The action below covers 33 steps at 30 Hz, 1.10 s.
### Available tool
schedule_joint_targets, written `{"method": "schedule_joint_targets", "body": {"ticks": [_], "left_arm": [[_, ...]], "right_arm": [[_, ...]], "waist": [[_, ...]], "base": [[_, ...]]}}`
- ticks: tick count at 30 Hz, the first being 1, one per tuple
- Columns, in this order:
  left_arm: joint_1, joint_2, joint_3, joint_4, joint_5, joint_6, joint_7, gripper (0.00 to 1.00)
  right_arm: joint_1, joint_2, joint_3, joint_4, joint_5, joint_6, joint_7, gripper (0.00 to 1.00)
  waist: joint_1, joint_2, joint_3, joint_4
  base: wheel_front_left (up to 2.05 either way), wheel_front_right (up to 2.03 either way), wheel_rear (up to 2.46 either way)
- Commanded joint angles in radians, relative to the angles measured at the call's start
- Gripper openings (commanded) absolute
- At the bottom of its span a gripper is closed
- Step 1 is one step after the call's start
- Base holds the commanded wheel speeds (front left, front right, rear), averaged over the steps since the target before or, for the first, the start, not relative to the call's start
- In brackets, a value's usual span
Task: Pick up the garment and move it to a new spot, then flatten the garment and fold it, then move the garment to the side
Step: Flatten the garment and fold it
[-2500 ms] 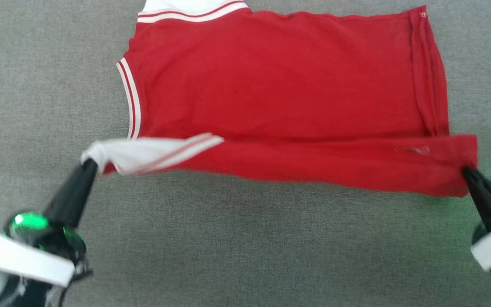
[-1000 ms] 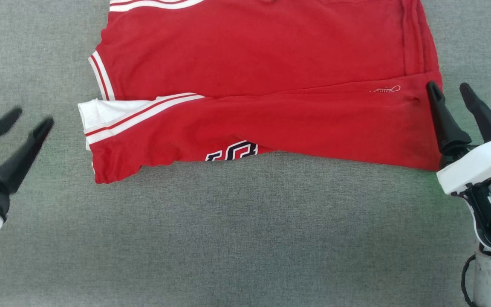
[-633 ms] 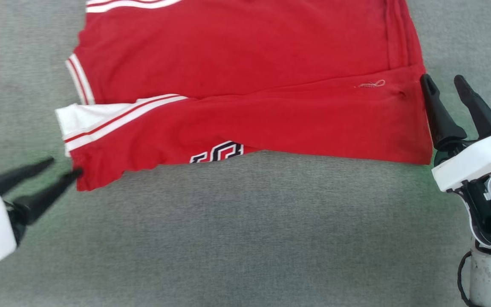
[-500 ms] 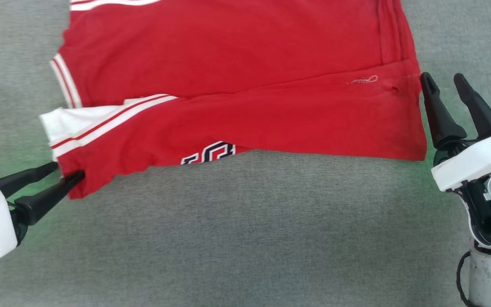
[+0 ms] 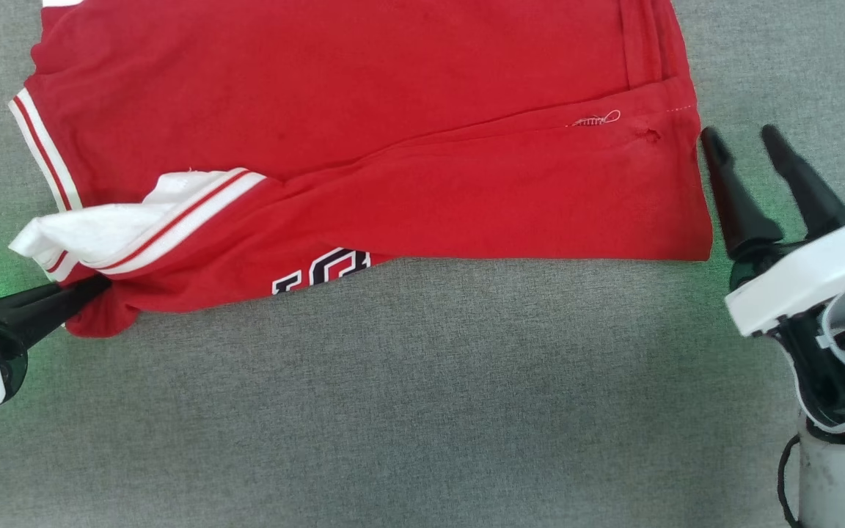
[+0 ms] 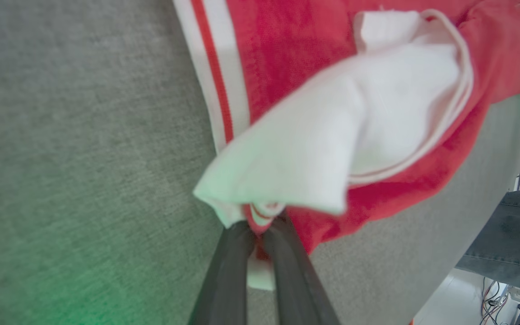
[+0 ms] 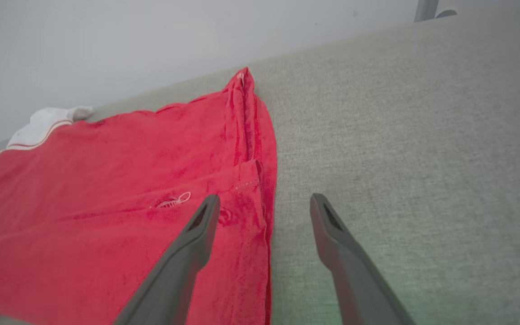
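red shirt [image 5: 393,110] spread flat on the grey worktop [image 5: 422,411], near edge folded over, black lettering [image 5: 320,268] peeking out below the fold. left end effector [image 5: 92,287] clenched on the shirt's near left corner, under the bunched white sleeve [image 5: 100,231]. right end effector [image 5: 739,134] released, 2 fingers apart, just beside the shirt's right edge.
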Motion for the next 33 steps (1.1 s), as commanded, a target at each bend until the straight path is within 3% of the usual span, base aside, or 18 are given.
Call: {"method": "schedule_joint_targets", "body": {"ticks": [1, 4, 5, 7, 8, 12, 16, 21, 23, 24, 33], "left_arm": [[0.022, -0.047, -0.030, -0.017, -0.005, 0.002, 0.009, 0.00], [0.015, -0.038, -0.018, -0.034, -0.003, 0.002, -0.001, 0.00], [0.015, -0.038, -0.018, -0.034, -0.003, 0.002, -0.001, 0.00], [0.011, -0.034, -0.008, -0.047, -0.001, 0.002, -0.014, 0.00], [0.010, -0.027, 0.001, -0.055, -0.002, 0.002, -0.025, 0.00], [0.008, -0.022, 0.004, -0.071, 0.010, 0.003, -0.039, 0.00], [-0.004, -0.034, 0.005, -0.082, 0.020, 0.003, -0.052, 0.00], [-0.012, -0.054, -0.003, -0.090, 0.033, 0.003, -0.072, 0.00], [-0.015, -0.062, -0.005, -0.091, 0.037, 0.003, -0.080, 0.00], [-0.016, -0.064, -0.007, -0.090, 0.038, 0.003, -0.084, 0.00], [0.006, -0.056, -0.012, -0.108, 0.030, 0.003, -0.161, 0.00]], "right_arm": [[0.009, 0.000, 0.017, -0.022, -0.031, 0.000, 0.058, 1.00], [0.016, 0.000, 0.046, -0.060, -0.087, 0.000, 0.191, 1.00], [0.016, 0.000, 0.046, -0.060, -0.087, 0.000, 0.191, 1.00], [0.012, 0.000, 0.057, -0.094, -0.132, 0.000, 0.292, 1.00], [0.004, 0.000, 0.068, -0.121, -0.165, 0.000, 0.393, 1.00], [-0.021, -0.008, 0.098, -0.157, -0.207, 0.000, 0.567, 1.00], [-0.042, -0.007, 0.106, -0.146, -0.214, 0.000, 0.676, 1.00], [-0.035, -0.004, 0.094, -0.104, -0.234, 0.000, 0.722, 1.00], [-0.023, -0.004, 0.100, -0.083, -0.242, 0.000, 0.730, 0.24], [-0.018, -0.004, 0.100, -0.077, -0.237, 0.000, 0.729, 0.00], [0.002, -0.015, 0.050, -0.133, -0.207, 0.000, 0.699, 0.00]], "waist": [[0.0000, -0.0001, 0.000, -0.001], [0.0000, -0.0001, 0.003, 0.001], [0.0000, -0.0001, 0.003, 0.001], [0.0000, -0.0001, 0.007, 0.002], [0.0000, -0.0001, 0.012, 0.005], [0.0000, -0.0001, 0.023, 0.013], [0.0000, -0.0001, 0.034, 0.028], [0.0000, -0.0001, 0.042, 0.043], [0.0000, -0.0001, 0.040, 0.048], [0.0000, -0.0001, 0.039, 0.050], [0.0000, -0.0001, -0.010, 0.063]], "base": [[0.00, 0.00, 0.00], [0.00, 0.00, 0.00], [0.00, 0.00, 0.00], [0.00, 0.00, 0.00], [0.00, 0.00, 0.00], [0.00, 0.00, 0.00], [0.00, 0.00, 0.00], [0.00, 0.00, 0.00], [0.00, 0.00, 0.00], [0.00, 0.00, 0.00], [0.00, 0.00, 0.00]]}}
